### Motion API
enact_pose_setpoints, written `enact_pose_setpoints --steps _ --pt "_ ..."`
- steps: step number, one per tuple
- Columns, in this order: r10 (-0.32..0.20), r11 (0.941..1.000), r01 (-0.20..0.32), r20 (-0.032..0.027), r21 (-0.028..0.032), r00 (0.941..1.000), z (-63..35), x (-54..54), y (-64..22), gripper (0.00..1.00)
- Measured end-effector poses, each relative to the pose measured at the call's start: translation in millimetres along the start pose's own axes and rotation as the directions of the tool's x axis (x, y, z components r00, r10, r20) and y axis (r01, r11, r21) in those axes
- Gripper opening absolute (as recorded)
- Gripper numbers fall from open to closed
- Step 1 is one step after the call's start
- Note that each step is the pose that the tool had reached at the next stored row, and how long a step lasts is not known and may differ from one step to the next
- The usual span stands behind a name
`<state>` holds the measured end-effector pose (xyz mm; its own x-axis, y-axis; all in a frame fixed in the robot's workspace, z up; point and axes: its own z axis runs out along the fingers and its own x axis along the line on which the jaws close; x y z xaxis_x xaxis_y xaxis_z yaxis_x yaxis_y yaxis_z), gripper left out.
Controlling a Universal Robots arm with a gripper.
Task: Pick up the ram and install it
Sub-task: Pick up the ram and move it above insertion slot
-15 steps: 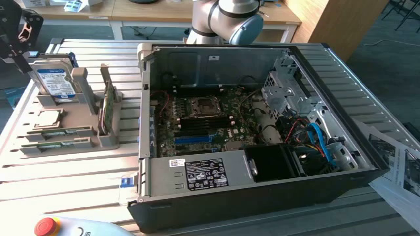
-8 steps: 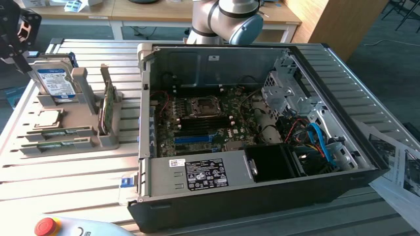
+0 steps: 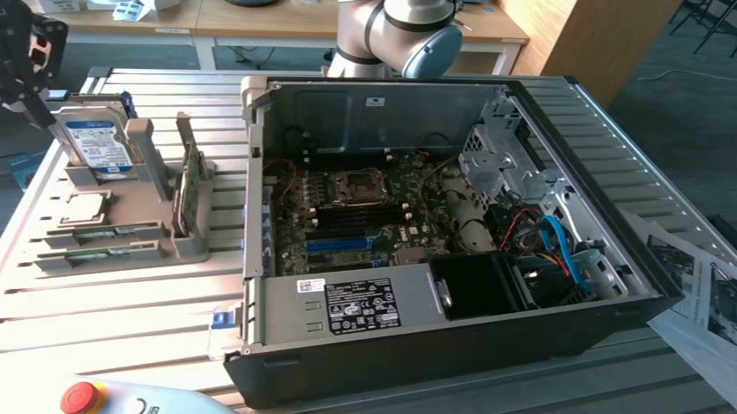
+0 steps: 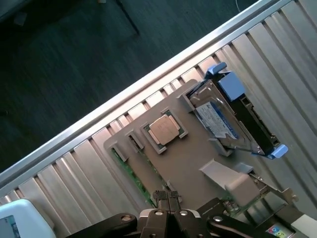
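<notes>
Your gripper (image 4: 168, 197) has its fingertips pressed together with nothing between them; it hangs well above the grey holder (image 4: 193, 166), near one end of the green strip that looks to be the ram (image 4: 130, 171), though so little of its edge shows that you should take that as a judgement. The ram lies low in its slot along the holder's side, beside the processor chip (image 4: 166, 130) and apart from the upright hard drive (image 4: 215, 119).

On progress, you are at the very start: the ram is not lifted, not gripped, and nothing has gone into the computer case (image 3: 381, 112); the pick, the carry and the seating on the motherboard (image 3: 368, 216) are all left.

For room, mind the holder's raised posts and the expansion card (image 3: 185, 172) standing on edge close by; the table (image 3: 116, 319) has a rim just beyond the holder, with floor past it. Inside the case the walls stand high all round, and the drive cage (image 3: 501, 159) and loose cables crowd the exterior view's right; the middle of the board lies more open from above.
</notes>
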<state>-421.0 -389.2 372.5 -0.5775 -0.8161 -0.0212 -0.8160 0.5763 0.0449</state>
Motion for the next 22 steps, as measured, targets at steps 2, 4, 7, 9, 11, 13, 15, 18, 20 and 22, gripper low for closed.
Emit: enact_pose_setpoints --steps 2,4,7,9,11,13,15,18,20,22 --pt "-0.035 0.9994 0.035 -0.0013 -0.0007 0.9994 0.0 0.0 0.0 0.11" --pt "-0.071 0.9975 0.071 -0.0028 -0.0015 0.9975 0.0 0.0 0.0 0.11" --pt "-0.122 0.9926 0.122 -0.0048 -0.0026 0.9926 0.0 0.0 0.0 0.11" --pt "-0.155 0.988 0.155 -0.0061 -0.0034 0.988 0.0 0.0 0.0 0.11" --pt "-0.189 0.9821 0.188 -0.0074 -0.0042 0.982 0.0 0.0 -0.1 0.11" --pt "-0.221 0.9753 0.221 -0.0086 -0.0049 0.9753 0.0 0.0 0.0 0.11" --pt "-0.252 0.9677 0.252 -0.0096 -0.0056 0.9676 0.0 0.0 0.0 0.11" --pt "-0.3 0.9539 0.3 -0.0112 -0.0066 0.9538 0.0 0.0 0.0 0.11" --pt "-0.331 0.9437 0.331 -0.0123 -0.0074 0.9437 0.0 0.0 0.0 0.11" --pt "-0.359 0.9332 0.359 -0.0132 -0.0081 0.9331 0.0 0.0 0.0 0.11"
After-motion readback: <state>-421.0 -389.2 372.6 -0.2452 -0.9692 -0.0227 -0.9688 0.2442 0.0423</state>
